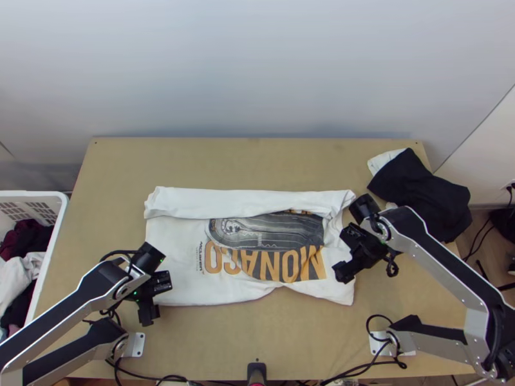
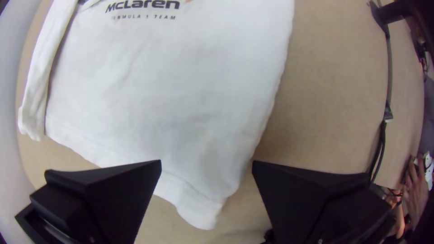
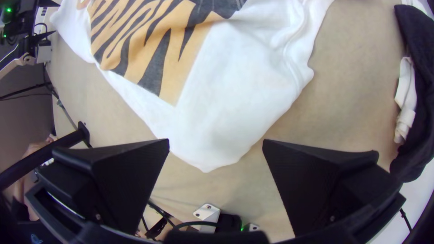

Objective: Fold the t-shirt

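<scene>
Near-side fold's due, I reckon: left tool [image 2: 206, 161] and right tool [image 3: 216, 140], wide open, empty, must pinch the white T-shirt's [image 1: 177, 257] corners.

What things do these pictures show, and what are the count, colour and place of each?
Printed cloth t-shirt: 1, white, mid-table, far strip folded over
Loose cloth heap: count unclear, black and white, table's far right
Rectangular plastic basket: 1, white, left of table
Crumpled clothes: several, white and dark, inside basket
Flat wooden table: 1, light brown, under t-shirt
Smooth wall: 1, pale grey, behind table
Thin cables: several, black, near edge
Jointed metallic arms: 2, black and silver, left and right
Left pincer: 1, black, open, t-shirt's near left corner
Right pincer: 1, black, open, near right corner
</scene>
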You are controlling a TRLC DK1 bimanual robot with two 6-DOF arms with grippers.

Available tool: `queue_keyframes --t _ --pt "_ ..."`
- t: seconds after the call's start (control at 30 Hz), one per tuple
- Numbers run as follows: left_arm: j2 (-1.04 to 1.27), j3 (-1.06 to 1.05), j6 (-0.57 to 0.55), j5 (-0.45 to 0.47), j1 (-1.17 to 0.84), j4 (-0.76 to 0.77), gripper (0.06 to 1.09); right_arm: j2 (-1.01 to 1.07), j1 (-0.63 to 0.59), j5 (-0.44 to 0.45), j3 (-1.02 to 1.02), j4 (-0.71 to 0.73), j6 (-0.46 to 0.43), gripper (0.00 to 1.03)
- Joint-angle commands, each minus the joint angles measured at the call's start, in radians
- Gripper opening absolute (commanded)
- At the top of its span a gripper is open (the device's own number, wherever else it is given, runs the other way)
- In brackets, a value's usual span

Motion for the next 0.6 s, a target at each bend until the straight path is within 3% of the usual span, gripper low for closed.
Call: queue_keyframes --t 0.0,0.33,0.57 --pt "-0.009 -0.02 0.022 0.0 0.029 0.008 1.03 0.045 -0.004 0.029 -0.034 0.059 0.004 0.92" --pt "0.0 -0.02 0.064 0.0 0.078 0.051 1.03 0.073 -0.004 0.081 -0.111 0.123 0.007 0.87" --pt "0.005 -0.038 0.071 0.001 0.091 0.082 1.0 0.034 0.002 0.08 -0.129 0.145 0.024 0.53"
